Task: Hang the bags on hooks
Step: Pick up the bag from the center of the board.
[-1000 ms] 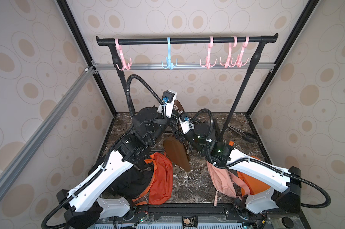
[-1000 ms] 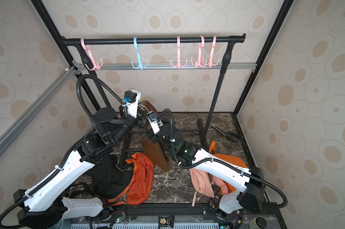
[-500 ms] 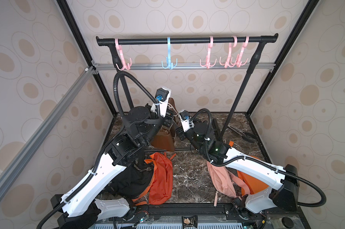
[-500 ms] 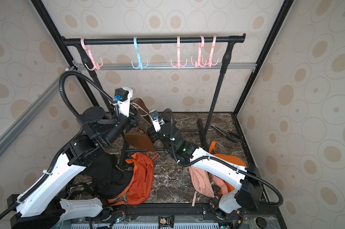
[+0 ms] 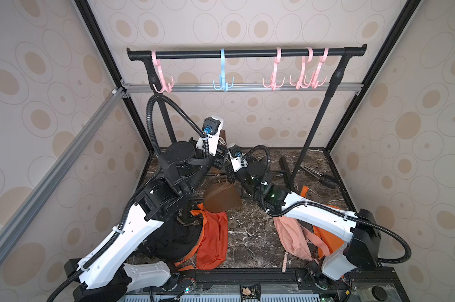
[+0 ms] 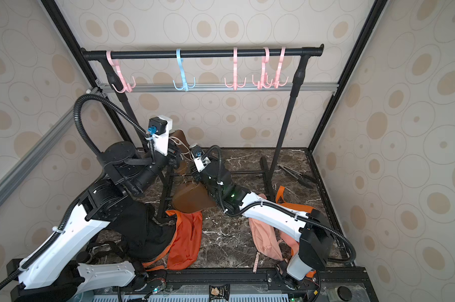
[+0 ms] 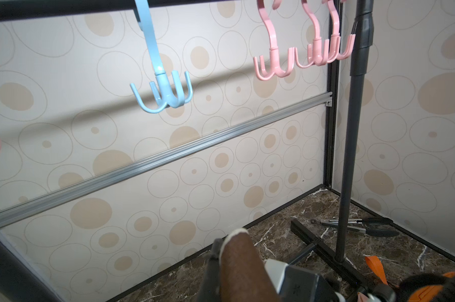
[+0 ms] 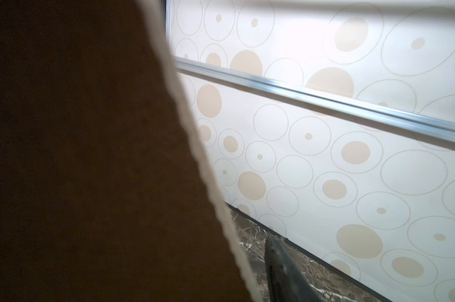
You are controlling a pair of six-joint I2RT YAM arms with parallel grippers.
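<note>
Dangling beneath left gripper (image 5: pixel 222 153): brown bag (image 5: pixel 222 198)

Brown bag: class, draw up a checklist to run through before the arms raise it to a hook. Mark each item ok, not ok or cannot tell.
1. Left gripper shut on the strap: ok, the strap sits between its fingers.
2. Right gripper gripping the strap: cannot tell; only one finger shows beside it.
3. Blue hook empty: ok.
4. Brown bag clear of the orange bag below: cannot tell.
5. Strap over a hook: not ok, it is far below the rail.
</note>
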